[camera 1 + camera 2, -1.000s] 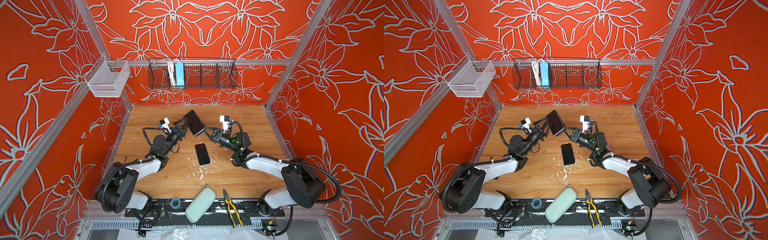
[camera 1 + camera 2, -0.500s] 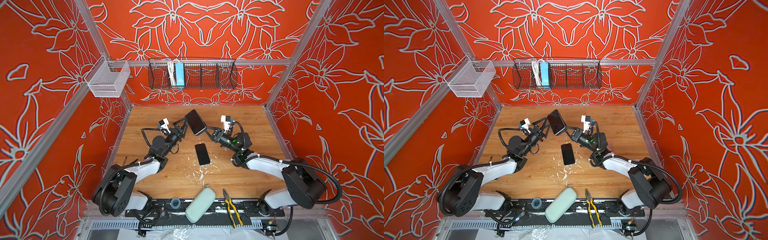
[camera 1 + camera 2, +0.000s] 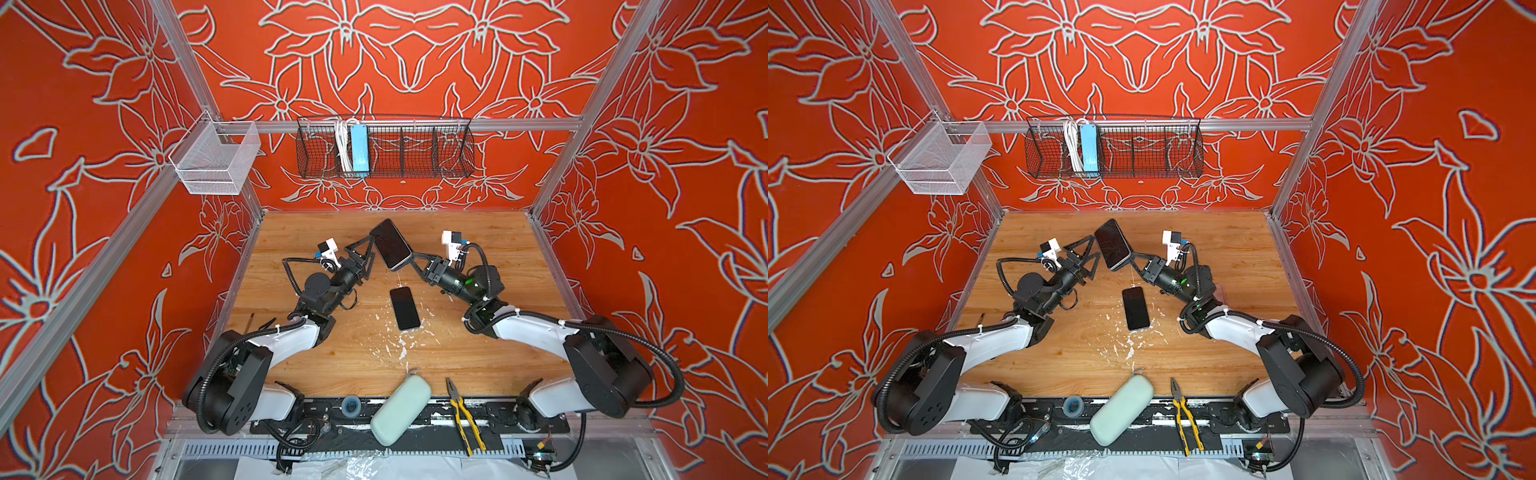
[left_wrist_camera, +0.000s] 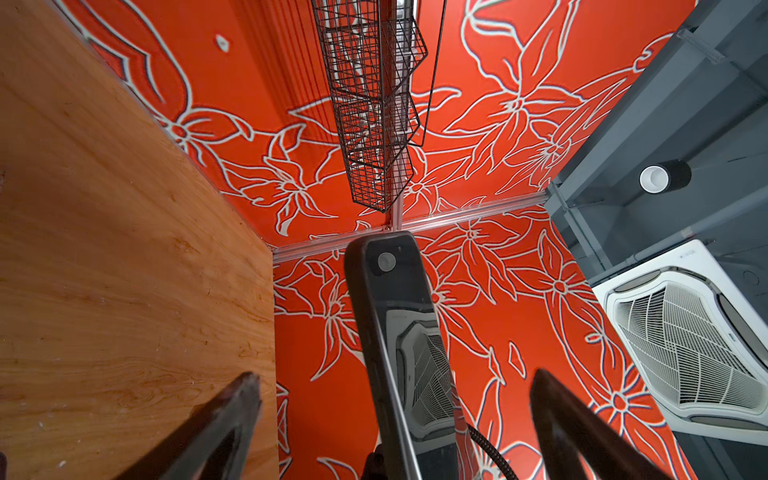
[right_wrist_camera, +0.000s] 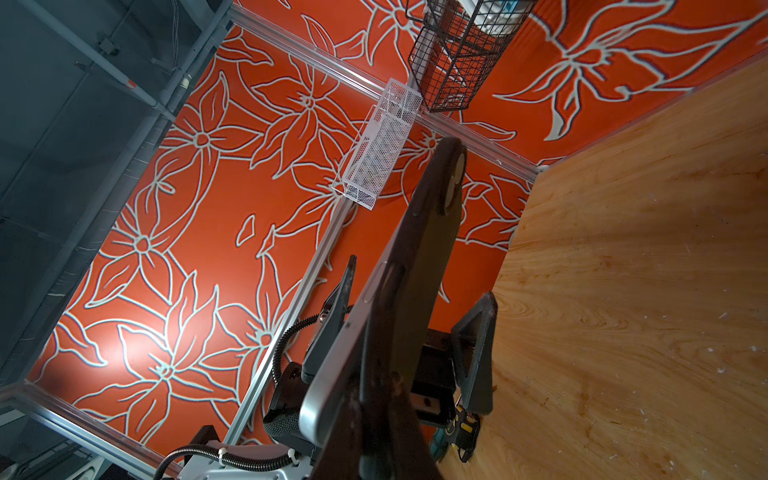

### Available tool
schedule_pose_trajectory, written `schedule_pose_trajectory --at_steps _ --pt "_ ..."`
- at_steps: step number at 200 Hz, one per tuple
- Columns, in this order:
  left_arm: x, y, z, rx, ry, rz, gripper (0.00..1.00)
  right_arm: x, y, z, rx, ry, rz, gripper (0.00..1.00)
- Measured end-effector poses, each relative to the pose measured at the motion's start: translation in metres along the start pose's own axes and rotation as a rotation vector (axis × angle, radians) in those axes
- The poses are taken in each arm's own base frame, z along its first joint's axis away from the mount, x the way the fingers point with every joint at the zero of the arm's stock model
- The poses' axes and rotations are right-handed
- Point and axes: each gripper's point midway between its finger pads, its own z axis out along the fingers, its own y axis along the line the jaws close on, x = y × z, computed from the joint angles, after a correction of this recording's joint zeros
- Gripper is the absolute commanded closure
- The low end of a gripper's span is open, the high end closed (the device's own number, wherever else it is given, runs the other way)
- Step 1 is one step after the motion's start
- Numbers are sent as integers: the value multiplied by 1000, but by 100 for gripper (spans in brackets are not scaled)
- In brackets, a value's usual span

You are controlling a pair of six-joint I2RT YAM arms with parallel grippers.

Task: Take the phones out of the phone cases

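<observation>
Cased phone (image 3: 390,244): you see it held tilted above the table (image 3: 478,357), its lower corner pinched in the closed right gripper (image 3: 409,259). The case is black with 2 round camera holes. The screen is dark and glossy, and a silver frame shows at the pinched end. The left gripper (image 3: 371,247) is spread wide, 1 finger on each side of the phone, touching neither. A bare phone (image 3: 404,308) lies flat on the table.

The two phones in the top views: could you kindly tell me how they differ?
The raised phone is held tilted in the air by the right claw; the flat phone lies untouched on the table. The raised phone sits in a black case; the flat phone shows none. Both have dark screens.
</observation>
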Motion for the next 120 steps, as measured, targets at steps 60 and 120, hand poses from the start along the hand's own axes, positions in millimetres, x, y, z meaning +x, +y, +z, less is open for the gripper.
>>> schedule_pose_trajectory --at_steps 60,120 --pt "0 -1 -1 -4 1 -2 1 -2 0 -1 0 -9 -2 96" --pt "16 -21 -18 -8 30 -79 3 -5 1 -3 3 -27 -4 96"
